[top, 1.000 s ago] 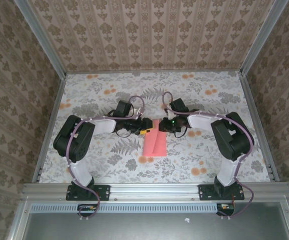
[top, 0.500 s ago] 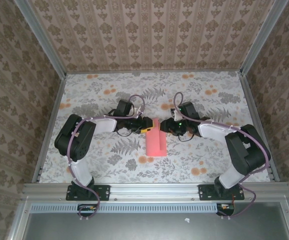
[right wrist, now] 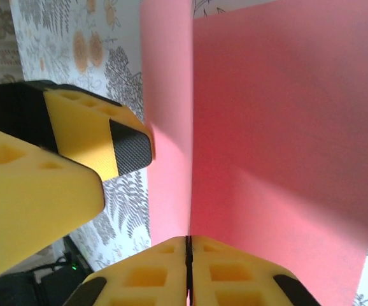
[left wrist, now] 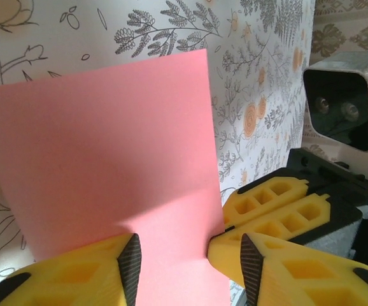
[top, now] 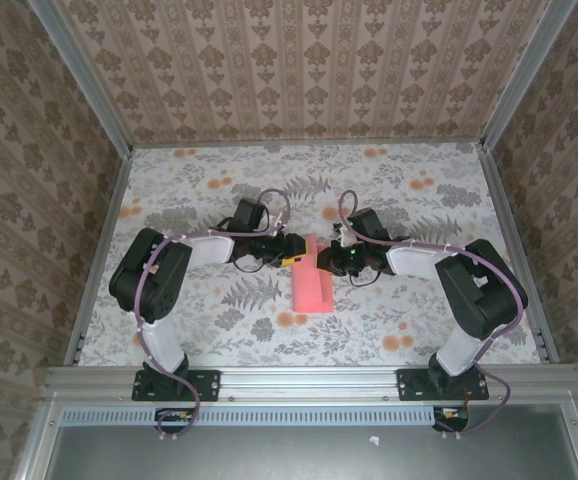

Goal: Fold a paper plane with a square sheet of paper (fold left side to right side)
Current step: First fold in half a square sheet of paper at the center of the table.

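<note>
The square sheet of paper (top: 312,288) lies folded over on itself near the middle of the bench (top: 219,180), about midway between its left and right edges. The left fingers (top: 291,262) sit at the sheet's left edge and the right fingers (right wrist: 146,277) at its right edge, facing each other across it.

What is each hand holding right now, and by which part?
Right hand pinches the folded salmon-pink paper sheet at its right edge; left hand stands open astride it.
</note>
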Available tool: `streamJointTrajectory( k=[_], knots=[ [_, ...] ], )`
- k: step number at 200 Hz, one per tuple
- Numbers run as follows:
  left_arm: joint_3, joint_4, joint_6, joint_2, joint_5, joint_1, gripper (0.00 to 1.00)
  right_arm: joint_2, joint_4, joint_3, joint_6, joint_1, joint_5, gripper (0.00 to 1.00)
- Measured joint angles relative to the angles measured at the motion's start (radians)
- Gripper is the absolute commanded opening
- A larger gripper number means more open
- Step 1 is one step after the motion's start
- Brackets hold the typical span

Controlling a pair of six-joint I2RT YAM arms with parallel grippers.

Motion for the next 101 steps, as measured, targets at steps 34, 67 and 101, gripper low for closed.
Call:
streamJointTrajectory(
  k=[34,67,101],
  knots=[
    [0.000,-0.086,0.053,-0.055,-0.051,-0.002,0.58,0.000,-0.074,0.003,-0.042,0.001,0.059,0.00],
    [0.010,-0.217,0.115,-0.131,-0.142,-0.008,0.59,-0.002,-0.149,0.004,-0.078,0.002,0.142,0.00],
    [0.020,-0.286,0.129,-0.103,-0.200,-0.052,0.60,-0.002,-0.178,0.010,-0.098,0.002,0.182,0.00]
  ],
)
